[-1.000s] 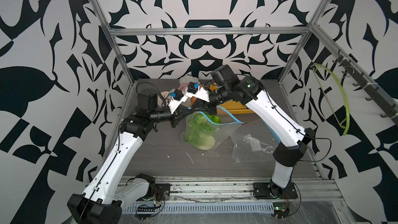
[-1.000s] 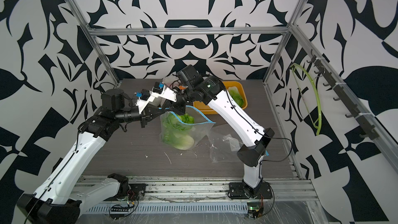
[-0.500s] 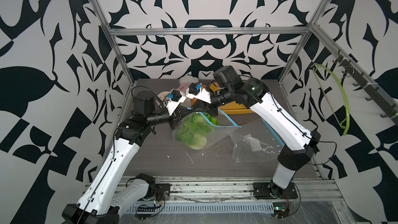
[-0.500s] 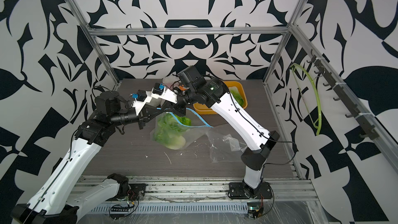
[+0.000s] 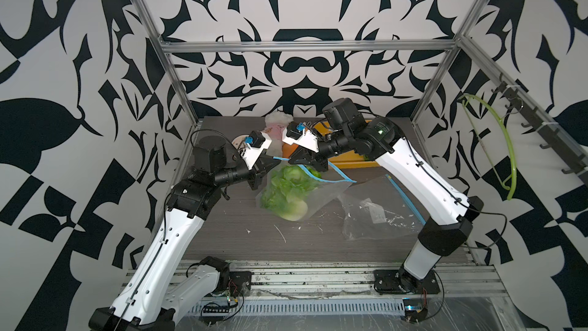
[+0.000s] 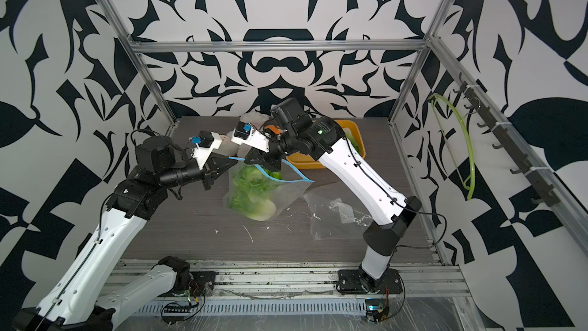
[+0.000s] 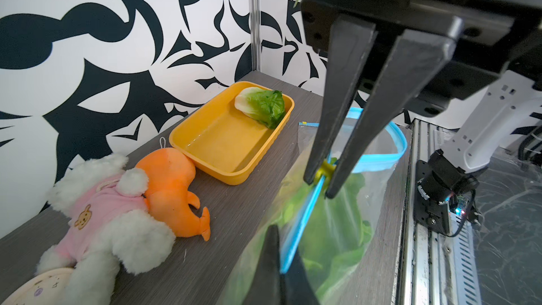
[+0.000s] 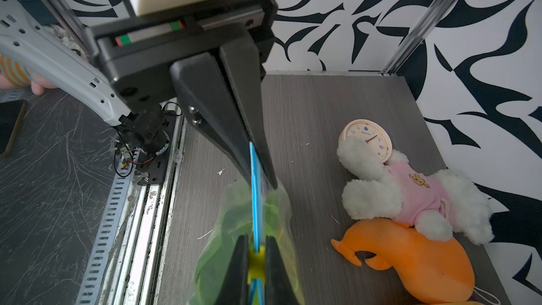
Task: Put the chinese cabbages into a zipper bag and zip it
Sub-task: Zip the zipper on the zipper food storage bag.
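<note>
item: chinese cabbages [image 5: 286,191], bagged. the green heads sit packed in the zipper bag [image 5: 327,194], which hangs below and between the left gripper [image 8: 259,178] and the right gripper [image 7: 322,178].

change: over the last second grippers and bag have drifted toward the left arm's side, and the bag's body has swung in under the left gripper. the gap between the grippers looks much the same. reading: zipping has barely begun, and the mouth past the right gripper gapes.

axis: pale stems low, frilly leaves up toward the zip. the bag's long axis runs steeply down from the zip strip [image 8: 254,200]. the strip itself runs from left gripper to right gripper and on to a free corner. whether the base touches the table: cannot tell.

left gripper: closed tight, pinching the strip's end.

right gripper: nearly closed, nipping the yellow slider [image 7: 325,169].

stray: one cabbage head [image 7: 262,107] lies in the yellow tray [image 7: 234,176], well beyond the right gripper. a full seal now would likely shut it out.

nearby: second bag [image 5: 375,218], orange plush [image 7: 173,192], white plush [image 7: 111,215], clock [image 8: 366,139].
</note>
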`<control>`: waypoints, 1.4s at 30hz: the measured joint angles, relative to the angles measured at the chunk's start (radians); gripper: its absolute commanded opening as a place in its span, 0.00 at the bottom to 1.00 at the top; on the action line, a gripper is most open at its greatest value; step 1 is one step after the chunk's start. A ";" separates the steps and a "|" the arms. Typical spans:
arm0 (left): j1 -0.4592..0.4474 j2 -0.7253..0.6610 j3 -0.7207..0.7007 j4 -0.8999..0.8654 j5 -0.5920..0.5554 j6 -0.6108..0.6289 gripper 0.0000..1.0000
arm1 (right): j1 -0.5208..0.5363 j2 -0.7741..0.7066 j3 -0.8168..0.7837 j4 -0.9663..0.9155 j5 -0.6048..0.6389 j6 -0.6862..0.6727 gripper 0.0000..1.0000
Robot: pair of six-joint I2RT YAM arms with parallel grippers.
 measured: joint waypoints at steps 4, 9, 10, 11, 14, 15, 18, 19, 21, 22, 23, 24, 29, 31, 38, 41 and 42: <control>0.000 -0.016 0.000 -0.002 -0.047 -0.015 0.00 | -0.025 -0.029 -0.044 0.006 -0.002 0.003 0.02; 0.000 -0.044 0.000 -0.003 -0.111 -0.038 0.00 | -0.064 -0.079 -0.100 0.011 -0.003 0.014 0.02; 0.000 -0.048 0.000 -0.005 -0.123 -0.043 0.00 | -0.072 -0.091 -0.115 0.012 -0.004 0.020 0.02; 0.000 -0.052 0.000 -0.007 -0.135 -0.047 0.00 | -0.079 -0.102 -0.130 0.013 -0.003 0.024 0.02; 0.000 -0.056 0.000 -0.011 -0.171 -0.056 0.00 | -0.104 -0.131 -0.165 0.014 -0.003 0.032 0.02; 0.000 -0.056 0.000 -0.014 -0.182 -0.060 0.00 | -0.113 -0.140 -0.177 0.015 -0.003 0.036 0.02; 0.000 -0.056 0.000 -0.029 -0.220 -0.069 0.00 | -0.137 -0.164 -0.218 0.018 -0.003 0.049 0.02; 0.000 -0.056 0.000 -0.033 -0.232 -0.072 0.00 | -0.147 -0.175 -0.234 0.019 -0.003 0.053 0.02; 0.000 -0.056 0.000 -0.041 -0.253 -0.080 0.00 | -0.163 -0.192 -0.264 0.027 -0.004 0.060 0.02; 0.000 -0.056 0.000 -0.046 -0.267 -0.082 0.00 | -0.169 -0.199 -0.276 0.030 -0.003 0.064 0.02; 0.000 -0.056 0.000 -0.050 -0.280 -0.086 0.00 | -0.175 -0.205 -0.288 0.032 -0.003 0.069 0.02; 0.000 -0.056 0.000 -0.053 -0.292 -0.089 0.00 | -0.180 -0.209 -0.296 0.032 -0.003 0.074 0.02; 0.000 -0.054 0.000 -0.060 -0.348 -0.104 0.00 | -0.214 -0.222 -0.339 0.045 -0.003 0.093 0.02; 0.000 -0.051 0.001 -0.063 -0.375 -0.108 0.00 | -0.222 -0.226 -0.353 0.048 -0.002 0.101 0.02; 0.001 -0.036 0.015 -0.083 -0.452 -0.134 0.00 | -0.238 -0.269 -0.438 0.093 0.033 0.155 0.04; 0.009 -0.030 0.021 -0.096 -0.470 -0.143 0.00 | -0.240 -0.284 -0.460 0.106 0.052 0.179 0.05; 0.012 -0.029 0.024 -0.100 -0.476 -0.147 0.00 | -0.240 -0.286 -0.464 0.110 0.059 0.184 0.05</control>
